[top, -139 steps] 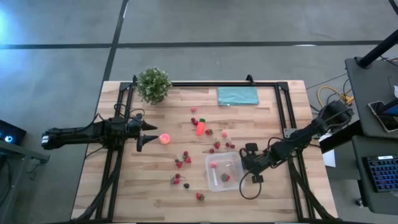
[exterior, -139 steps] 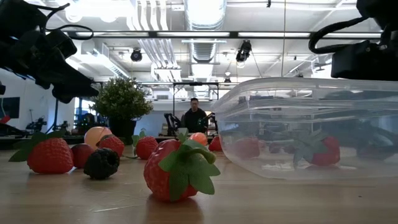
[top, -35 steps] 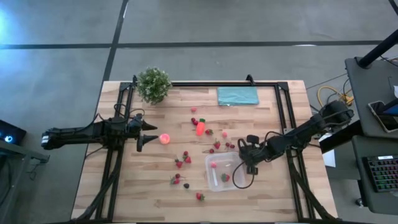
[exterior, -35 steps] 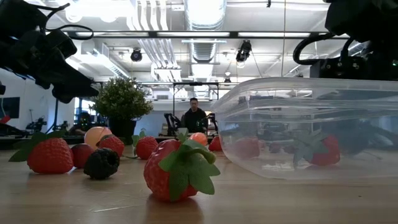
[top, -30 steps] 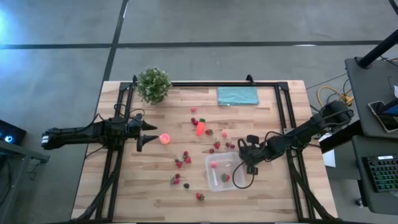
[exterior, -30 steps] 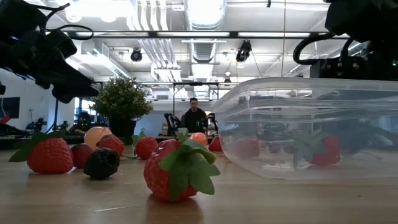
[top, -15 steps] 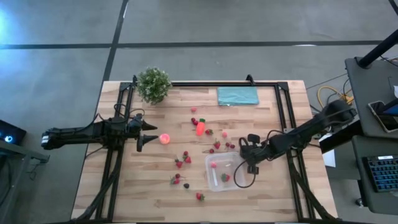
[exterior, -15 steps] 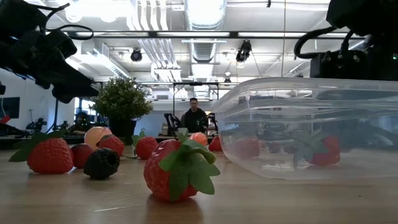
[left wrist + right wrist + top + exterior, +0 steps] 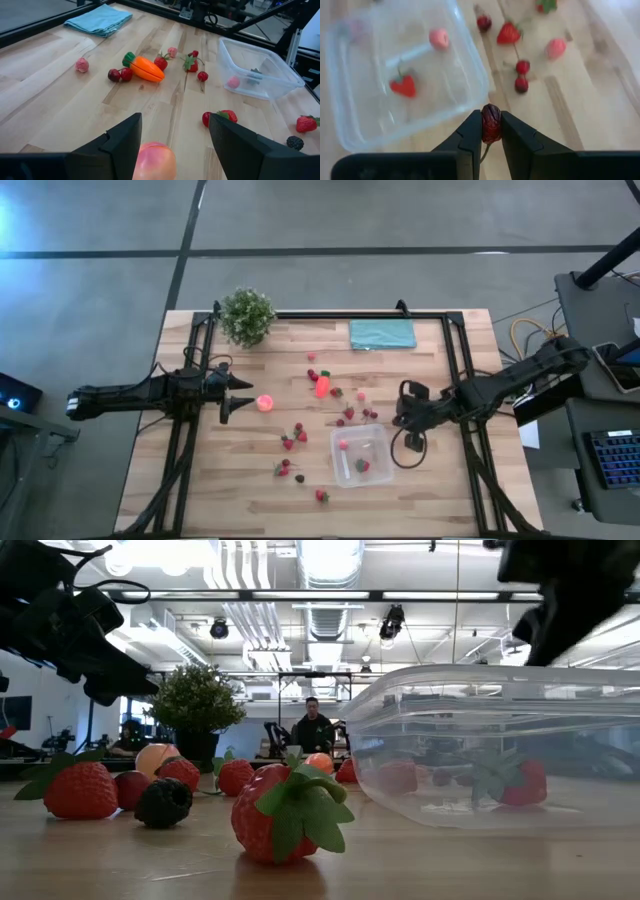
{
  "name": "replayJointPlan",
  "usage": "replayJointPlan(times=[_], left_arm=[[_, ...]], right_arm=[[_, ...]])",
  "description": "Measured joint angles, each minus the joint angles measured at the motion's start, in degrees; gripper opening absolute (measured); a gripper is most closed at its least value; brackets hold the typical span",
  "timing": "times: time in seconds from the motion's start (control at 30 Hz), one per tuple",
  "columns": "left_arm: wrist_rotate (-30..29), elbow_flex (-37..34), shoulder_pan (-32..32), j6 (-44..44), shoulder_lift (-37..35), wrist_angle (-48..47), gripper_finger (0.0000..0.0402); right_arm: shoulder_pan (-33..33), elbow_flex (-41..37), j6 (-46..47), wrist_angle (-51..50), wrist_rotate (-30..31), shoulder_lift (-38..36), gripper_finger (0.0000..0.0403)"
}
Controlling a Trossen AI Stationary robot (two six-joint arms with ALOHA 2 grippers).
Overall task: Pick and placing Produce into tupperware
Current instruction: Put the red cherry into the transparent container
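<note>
The clear tupperware [image 9: 378, 442] stands right of the table's middle, toward the near edge, with a red strawberry [image 9: 403, 86] and a pink piece [image 9: 439, 38] inside. My right gripper [image 9: 491, 131] hangs above the table beside the tub's right wall [image 9: 475, 85], shut on a small dark red piece [image 9: 491, 120]. Far left, my left gripper [image 9: 236, 396] stands open and level, and the pink-orange ball [image 9: 154, 159] lies on the wood just ahead of its fingers. The orange carrot [image 9: 322, 387] and loose strawberries [image 9: 290, 442] lie between the two. My right gripper pinches the dark red piece by its two sides [image 9: 491, 114] between the two fingertips [image 9: 471, 131]. The fingers slant down, coming from the table's right side. The piece is lifted clear of the wood, and a thin stem [image 9: 484, 151] trails below it.
A potted plant [image 9: 247, 315] stands at the far left and a teal cloth [image 9: 382, 333] lies at the far edge. Two cherries [image 9: 522, 75] lie just beyond the tub's far wall. Black frame rails [image 9: 455, 370] run along both sides. A person [image 9: 313, 725] shows far behind.
My right gripper has risen from beside the tub's right wall and drawn back a little toward the table's right and far edges, carrying the dark red piece clear of the wood.
</note>
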Motion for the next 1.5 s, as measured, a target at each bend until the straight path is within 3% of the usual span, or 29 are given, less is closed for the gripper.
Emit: replayJointPlan(times=[0.17, 0.57, 0.87, 1.2, 1.33, 1.5], left_arm=[[0.0, 0.0, 0.0, 0.0, 0.0, 0.0, 0.0217], [0.0, 0.0, 0.0, 0.0, 0.0, 0.0, 0.0217], [0.0, 0.0, 0.0, 0.0, 0.1, 0.0, 0.0217], [0.0, 0.0, 0.0, 0.0, 0.0, 0.0, 0.0217], [0.0, 0.0, 0.0, 0.0, 0.0, 0.0, 0.0217], [0.0, 0.0, 0.0, 0.0, 0.0, 0.0, 0.0217]], right_arm=[[-1.9, 3.6, 1.7, 0.0, -1.0, 0.0, 0.0059], [-2.3, 8.5, -3.8, 5.0, -12.0, 8.3, 0.0059], [-2.2, 8.8, 2.2, 17.6, -13.6, 20.8, 0.0059], [-1.9, 16.3, 2.5, 12.6, -15.3, 35.2, 0.0061], [-1.9, 20.3, 1.1, 8.8, -14.7, 38.6, 0.0092], [-1.9, 25.5, 0.0, 2.1, -13.0, 41.6, 0.0166]])
